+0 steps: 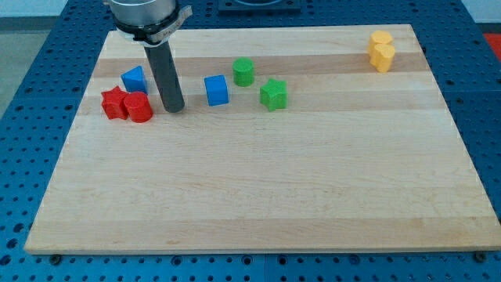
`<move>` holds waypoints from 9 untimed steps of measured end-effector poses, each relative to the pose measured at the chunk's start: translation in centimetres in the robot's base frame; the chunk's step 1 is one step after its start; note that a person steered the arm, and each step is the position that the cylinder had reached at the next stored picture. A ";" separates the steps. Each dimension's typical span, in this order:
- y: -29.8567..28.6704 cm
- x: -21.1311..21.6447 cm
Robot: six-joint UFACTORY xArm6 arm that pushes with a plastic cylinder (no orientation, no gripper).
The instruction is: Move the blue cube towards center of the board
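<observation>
My tip (173, 109), a bare dark rod without jaws, rests on the wooden board (258, 188); the blue plastic cube (217, 90) sits just to its right, apart.

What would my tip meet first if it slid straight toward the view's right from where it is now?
Probably the blue cube. My tip sits just to its left, and no other block lies between them. The cube lies slightly higher in the view, so the hit might be off-centre.
</observation>
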State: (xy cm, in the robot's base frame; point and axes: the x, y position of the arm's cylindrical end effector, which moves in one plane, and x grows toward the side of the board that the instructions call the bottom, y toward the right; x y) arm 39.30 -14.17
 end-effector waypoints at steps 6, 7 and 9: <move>2.1 -10.3; 2.3 -9.9; 2.3 -7.5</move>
State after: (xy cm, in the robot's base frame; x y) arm 31.85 -11.87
